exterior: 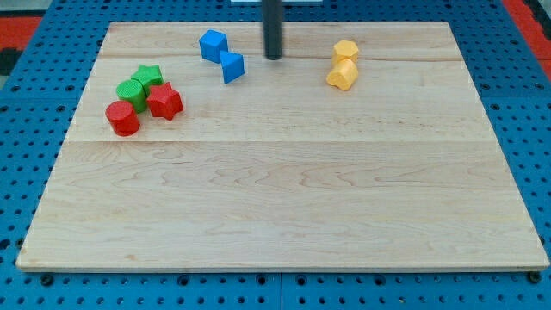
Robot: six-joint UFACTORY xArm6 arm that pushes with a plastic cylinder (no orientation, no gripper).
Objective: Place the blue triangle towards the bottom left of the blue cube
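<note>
The blue cube (213, 45) sits near the view's top, left of centre. The blue triangle (232, 66) lies just to its lower right, touching or nearly touching it. My tip (274, 57) rests on the board to the right of both blue blocks, about a block's width from the triangle and slightly above its level. The rod rises straight up out of the view's top.
A green star (149, 77), green cylinder (131, 90), red star (164, 102) and red cylinder (123, 119) cluster at the view's left. Two yellow blocks (344, 51) (342, 75) sit at the upper right. The wooden board (284, 189) lies on a blue pegboard.
</note>
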